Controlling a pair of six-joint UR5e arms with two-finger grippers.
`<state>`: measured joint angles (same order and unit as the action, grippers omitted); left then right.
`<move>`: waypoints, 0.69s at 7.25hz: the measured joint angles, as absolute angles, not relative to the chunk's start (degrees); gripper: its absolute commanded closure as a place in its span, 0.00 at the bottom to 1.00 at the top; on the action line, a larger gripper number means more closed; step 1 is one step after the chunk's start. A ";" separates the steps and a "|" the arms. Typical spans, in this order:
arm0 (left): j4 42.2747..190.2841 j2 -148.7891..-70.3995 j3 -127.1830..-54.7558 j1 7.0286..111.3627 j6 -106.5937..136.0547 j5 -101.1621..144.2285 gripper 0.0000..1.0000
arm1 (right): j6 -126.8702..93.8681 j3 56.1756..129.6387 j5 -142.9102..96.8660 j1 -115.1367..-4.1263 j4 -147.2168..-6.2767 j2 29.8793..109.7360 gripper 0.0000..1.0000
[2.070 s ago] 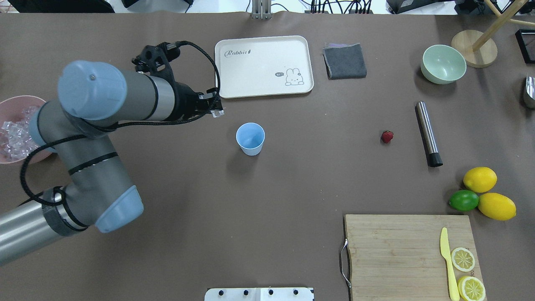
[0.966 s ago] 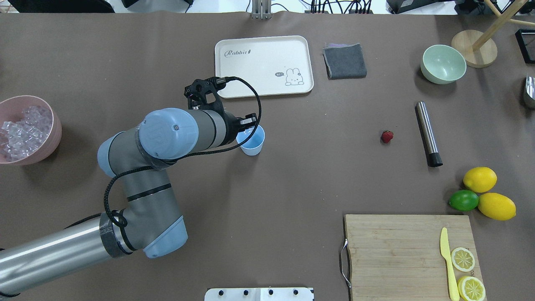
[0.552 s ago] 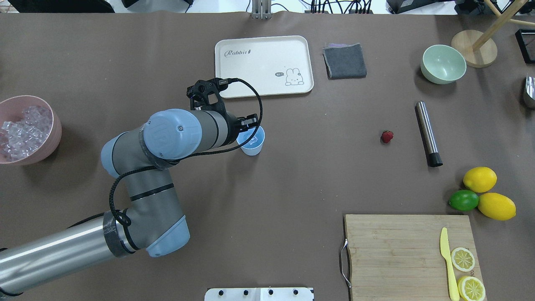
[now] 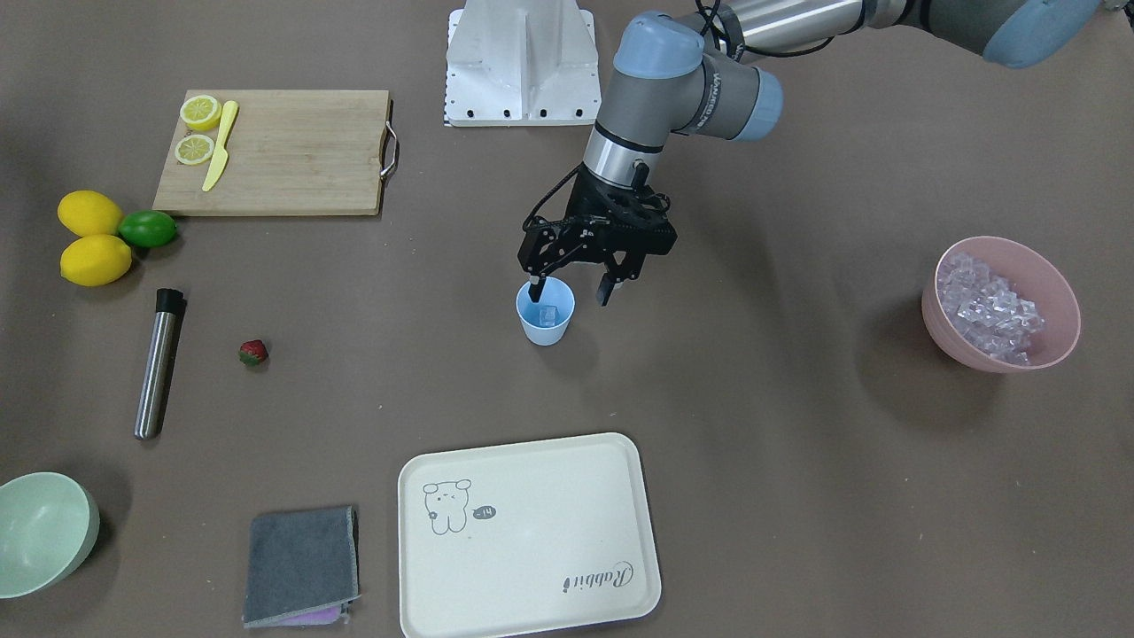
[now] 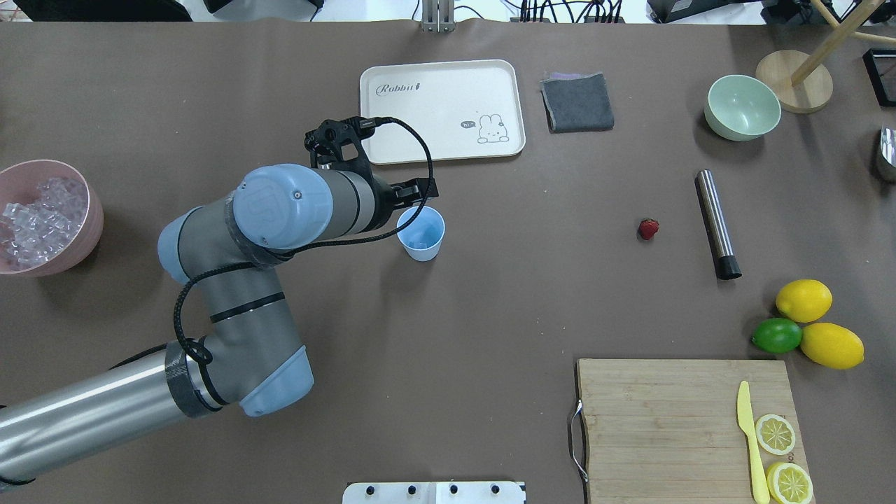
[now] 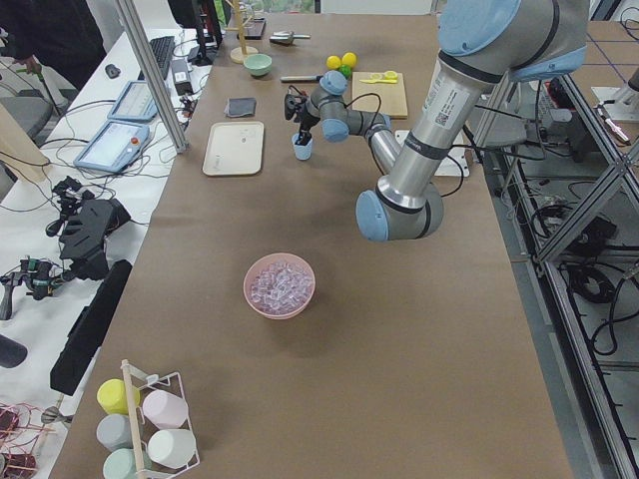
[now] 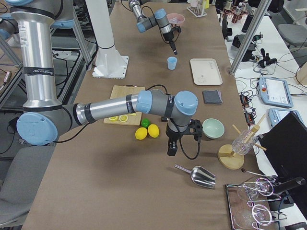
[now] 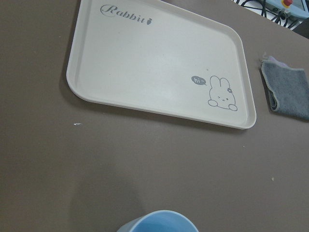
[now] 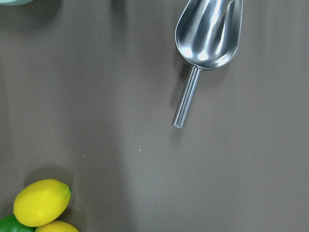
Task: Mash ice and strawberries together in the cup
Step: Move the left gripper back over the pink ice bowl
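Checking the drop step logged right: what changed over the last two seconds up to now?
The left gripper carried an ice cube from beside the tray to over the cup, opened and let it go. The cube now lies inside the cup, and the open gripper has drawn back a little toward the tray. Unmoved: the cup, the strawberry, the pink bowl of ice.

Left arm enters from the lower-left edge, elbow folded, wrist over the table left of centre. Left gripper (image 5: 411, 193) sits just past the far-left rim of the light-blue cup (image 5: 421, 236); its fingers are mostly hidden under the wrist, spread unreadable. Cup upright, a faint clear cube inside. Pink bowl (image 5: 91, 231) of ice (image 5: 38, 220) at left edge. Strawberry (image 5: 649, 228) lies well right of cup, near a steel rod (image 5: 714, 217) with black end. Cream rabbit tray (image 5: 442, 110) beyond cup.
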<state>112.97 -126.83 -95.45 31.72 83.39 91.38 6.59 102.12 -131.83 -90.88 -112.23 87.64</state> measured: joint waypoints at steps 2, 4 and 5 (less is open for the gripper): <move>100.53 -123.38 -102.86 38.20 78.90 98.19 0.03 | 6.59 102.36 -132.01 -90.82 -112.18 87.36 0.00; 87.98 -119.91 -108.05 44.82 75.15 103.52 0.03 | 6.56 103.08 -132.24 -90.67 -112.15 87.24 0.00; 85.29 -116.38 -109.76 47.23 72.63 104.99 0.03 | 6.56 103.40 -132.31 -90.59 -112.15 87.13 0.00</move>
